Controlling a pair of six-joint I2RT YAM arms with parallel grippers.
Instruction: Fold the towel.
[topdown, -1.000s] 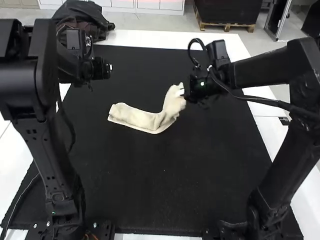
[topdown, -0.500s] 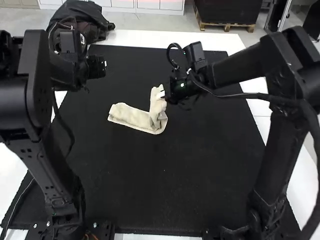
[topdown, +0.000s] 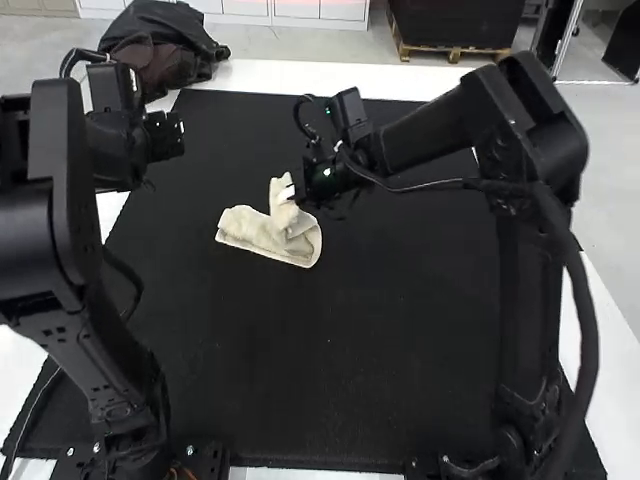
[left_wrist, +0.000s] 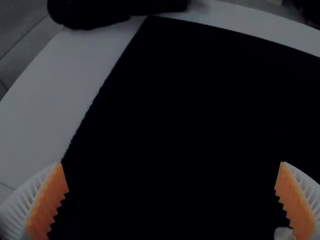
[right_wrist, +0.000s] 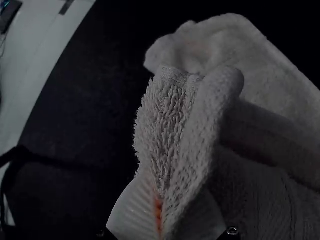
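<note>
High view has my right end effector (topdown: 288, 193) holding one end of the towel (topdown: 243, 229) up. The pale towel is on the black mat (topdown: 330, 350), on the white counter (topdown: 300, 78). Part of it lies low in a strip, and the other part bends back and stands up over it — so the fold is not flat. Right wrist view lets me see the fluffy end pinched in my right end effector (right_wrist: 162, 205), with a bit of orange pad (right_wrist: 158, 212) peeking out. My left end effector (topdown: 180, 128) is up to the left of the towel. In left wrist view, its two fingers (left_wrist: 22, 207) are wide apart — the dark mat shows between them.
</note>
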